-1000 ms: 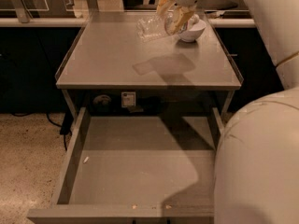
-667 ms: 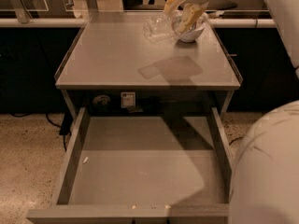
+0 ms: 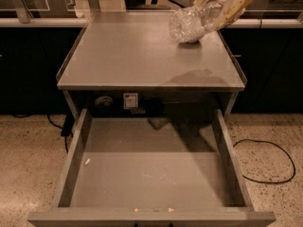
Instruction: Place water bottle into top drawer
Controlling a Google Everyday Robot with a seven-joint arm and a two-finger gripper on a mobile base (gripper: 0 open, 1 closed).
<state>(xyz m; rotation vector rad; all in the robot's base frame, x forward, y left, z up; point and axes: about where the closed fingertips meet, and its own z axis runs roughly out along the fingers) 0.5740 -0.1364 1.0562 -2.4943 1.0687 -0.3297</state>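
The gripper (image 3: 212,12) is located at the upper right of the camera view, above the far right corner of the tabletop (image 3: 142,51). Its two yellowish fingers (image 3: 234,4) are closed against the water bottle (image 3: 189,25), one on each side. The bottle is held tilted, with its crinkled clear body pointing down and to the left. A shadow is cast on the tabletop nearer the front edge, from which it is judged that the bottle is lifted clear of the surface. The cap and label band are largely hidden by the fingers.

The top drawer (image 3: 142,169) is fully extended below the front edge of the tabletop. Its flat bottom is bare apart from a small white speck (image 3: 87,162) near the left wall.

Hazards to be considered from this position:

- The thin plastic may be deformed under the clamp. Slippage may result during travel, and the bottle could be dropped onto the tabletop instead of into the drawer.
- If the descent is started too early, the front edge of the tabletop may be struck by the bottle.
- If the bottle is released on its side, it may be expected to roll until stopped by a drawer wall.
- If the release is made too far forward, the low front wall may be cleared and the bottle lost to the floor
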